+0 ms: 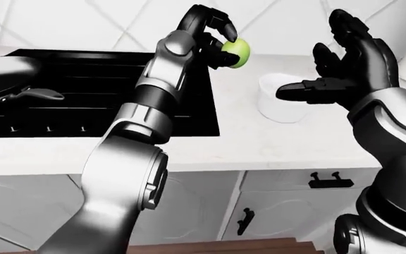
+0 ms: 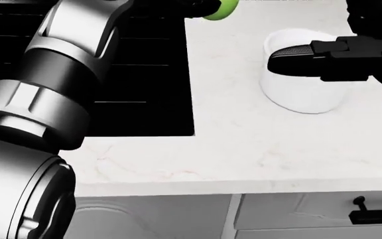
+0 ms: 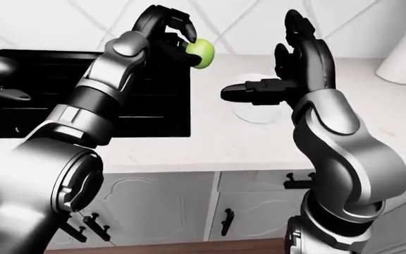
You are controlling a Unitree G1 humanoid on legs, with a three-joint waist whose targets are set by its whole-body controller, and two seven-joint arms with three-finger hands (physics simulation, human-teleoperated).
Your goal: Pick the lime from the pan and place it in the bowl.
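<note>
My left hand pinching lime, fingers curled round it, lifted clear of pan, above stove edge. Bowl sits right on surface; needs carry rightward. Right hand empty, fingers spread, hovering nearer me than bowl, partly blocking view of it.

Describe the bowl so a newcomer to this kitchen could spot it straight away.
Start at the black stove set into the white marbled counter. Just right of the stove's edge, in the left-eye view, a plain white bowl stands on the counter, partly hidden by the open right robot hand. It is the only low, round white vessel there; the lime hangs up and left of it in the left robot hand.
</note>
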